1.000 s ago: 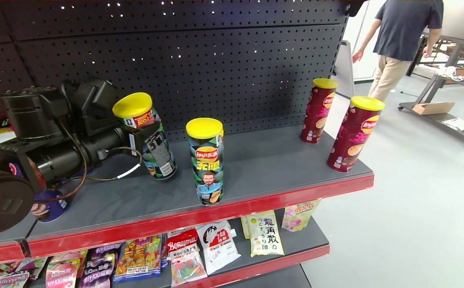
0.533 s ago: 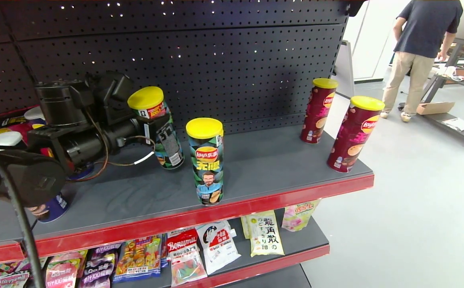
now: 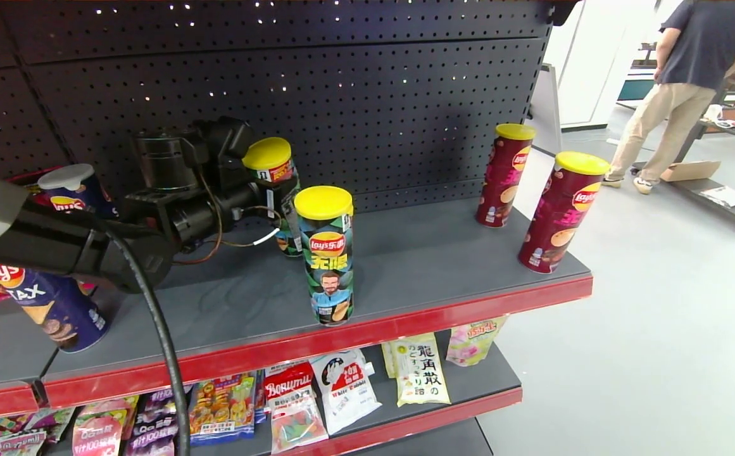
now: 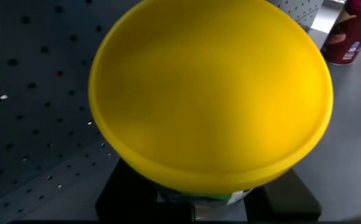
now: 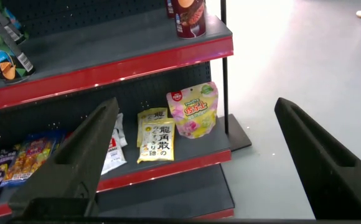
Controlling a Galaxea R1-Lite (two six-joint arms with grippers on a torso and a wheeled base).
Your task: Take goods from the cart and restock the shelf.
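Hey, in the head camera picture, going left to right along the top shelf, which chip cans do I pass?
Blue can at the front → held green can in the left gripper → free green can near the edge → rear maroon can → front maroon can.

The left arm (image 3: 88,246) lies extended across the shelf (image 3: 418,266) toward its back edge, the left gripper (image 3: 276,204) clamped sideways around a yellow-lidded can (image 3: 268,154), while the right gripper (image 5: 196,112) hangs with fingers spread wide.

Held can (image 3: 270,158) half behind front can (image 3: 328,253)
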